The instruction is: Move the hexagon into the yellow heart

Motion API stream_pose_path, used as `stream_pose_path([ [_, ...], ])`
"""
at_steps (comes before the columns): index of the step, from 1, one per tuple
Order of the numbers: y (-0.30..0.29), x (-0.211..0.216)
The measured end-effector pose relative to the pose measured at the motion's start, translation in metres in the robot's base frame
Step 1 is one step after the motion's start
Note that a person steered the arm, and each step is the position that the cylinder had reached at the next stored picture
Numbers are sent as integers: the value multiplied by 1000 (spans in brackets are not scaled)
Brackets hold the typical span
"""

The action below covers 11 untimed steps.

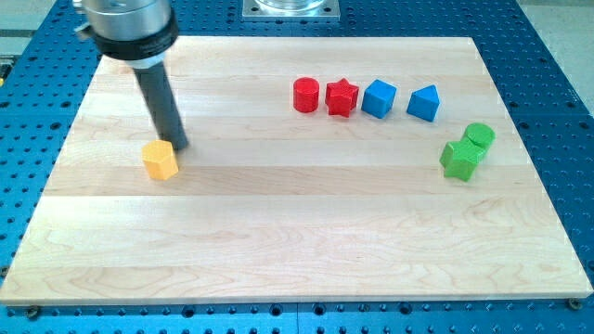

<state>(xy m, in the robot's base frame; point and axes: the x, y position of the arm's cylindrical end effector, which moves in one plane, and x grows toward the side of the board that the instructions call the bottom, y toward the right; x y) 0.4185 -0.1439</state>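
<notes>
A: At the desk's left side, the small yellow-orange plastic hexagon block [161, 160] sits touching my tip [180, 147], just to its lower left.

B: Handling?

A: Probably light, rigid, slippery; push a flat face (no heart visible). No grasping tool exists.

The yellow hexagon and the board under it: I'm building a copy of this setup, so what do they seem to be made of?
The yellow hexagon, just beside my tip, looks like moulded plastic or painted wood: uniform opaque colour, soft matte sheen, no grain visible. The board appears to be light wood, probably glued strips: lengthwise grain and plank seams show, with a smooth satin finish.
</notes>
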Motion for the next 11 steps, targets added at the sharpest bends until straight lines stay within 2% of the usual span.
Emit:
stream_pose_path([
  [1, 57, 6],
  [2, 108, 38],
  [3, 67, 79],
  [4, 40, 50],
  [7, -61, 50],
  [9, -30, -38],
  [10, -30, -6],
  [11, -58, 25],
])
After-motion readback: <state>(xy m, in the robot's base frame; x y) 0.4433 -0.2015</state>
